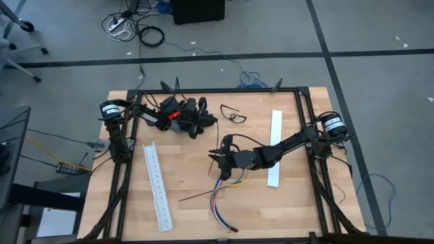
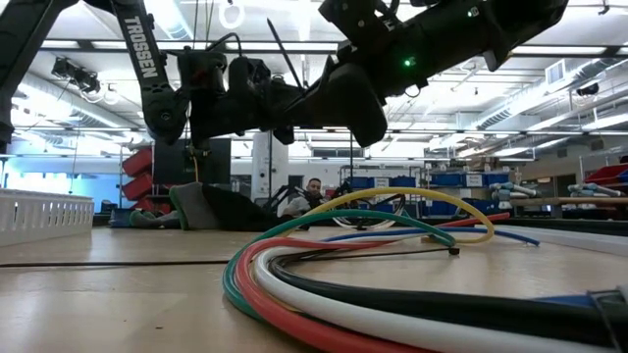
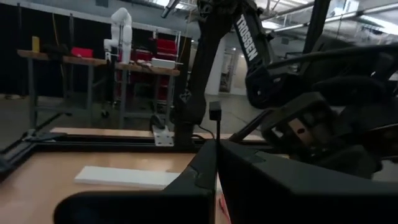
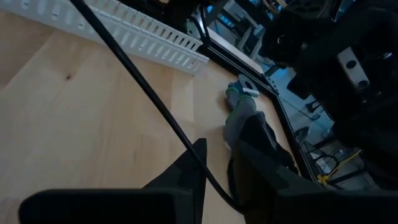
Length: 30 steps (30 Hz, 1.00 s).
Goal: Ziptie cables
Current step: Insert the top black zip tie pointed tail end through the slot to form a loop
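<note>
Right gripper (image 1: 218, 157) — fingers part open around a thin black zip tie (image 4: 143, 93) — hovers just above the cables (image 1: 220, 196); left gripper (image 1: 205, 120) closed, holding the zip tie.

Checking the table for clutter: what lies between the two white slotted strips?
In the high view, between the left strip and the right strip lie the cables and the right gripper above them, part open around a thin black zip tie that the left gripper holds.

slotted white strip (image 1: 157, 187), flat white strip (image 1: 274, 148)
</note>
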Each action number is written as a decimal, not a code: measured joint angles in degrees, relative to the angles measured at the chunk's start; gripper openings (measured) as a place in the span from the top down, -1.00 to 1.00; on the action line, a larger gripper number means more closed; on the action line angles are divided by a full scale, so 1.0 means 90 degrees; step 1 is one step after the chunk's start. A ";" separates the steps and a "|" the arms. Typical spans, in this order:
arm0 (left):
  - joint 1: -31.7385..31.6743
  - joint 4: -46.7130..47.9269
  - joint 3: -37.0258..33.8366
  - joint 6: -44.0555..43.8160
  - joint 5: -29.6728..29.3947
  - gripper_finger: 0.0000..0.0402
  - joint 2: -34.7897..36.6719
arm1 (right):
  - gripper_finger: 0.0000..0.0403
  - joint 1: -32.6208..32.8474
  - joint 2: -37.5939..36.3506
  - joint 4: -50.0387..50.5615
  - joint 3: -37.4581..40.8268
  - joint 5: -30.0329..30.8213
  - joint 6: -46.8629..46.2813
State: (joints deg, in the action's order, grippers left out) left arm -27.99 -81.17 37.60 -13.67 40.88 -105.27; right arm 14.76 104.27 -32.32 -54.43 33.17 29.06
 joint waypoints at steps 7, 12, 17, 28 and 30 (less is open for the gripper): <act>0.0000 0.0016 0.0000 0.0842 -0.0512 1.00 0.0000 | 0.65 -0.0034 0.0000 0.0057 0.0000 0.0000 -0.0024; 0.0002 0.0043 0.0000 0.1060 -0.0726 1.00 0.0000 | 0.65 -0.0105 0.0000 0.0197 0.0002 -0.0052 -0.0149; 0.0002 0.0220 0.0000 0.1327 -0.0856 1.00 0.0000 | 0.65 -0.0174 0.0002 0.0259 0.0012 -0.0151 -0.0226; 0.0118 0.0438 0.0000 0.1498 -0.0937 1.00 0.0000 | 0.83 -0.0421 0.0002 0.0478 0.0012 -0.0686 -0.0663; 0.0174 0.0438 0.0000 0.1504 -0.0937 1.00 0.0000 | 0.95 -0.0557 0.0002 0.0614 0.0012 -0.1089 -0.1002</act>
State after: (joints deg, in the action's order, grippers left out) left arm -26.43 -77.23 37.60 -0.13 32.45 -105.27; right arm 9.75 104.29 -26.79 -54.33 23.36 20.04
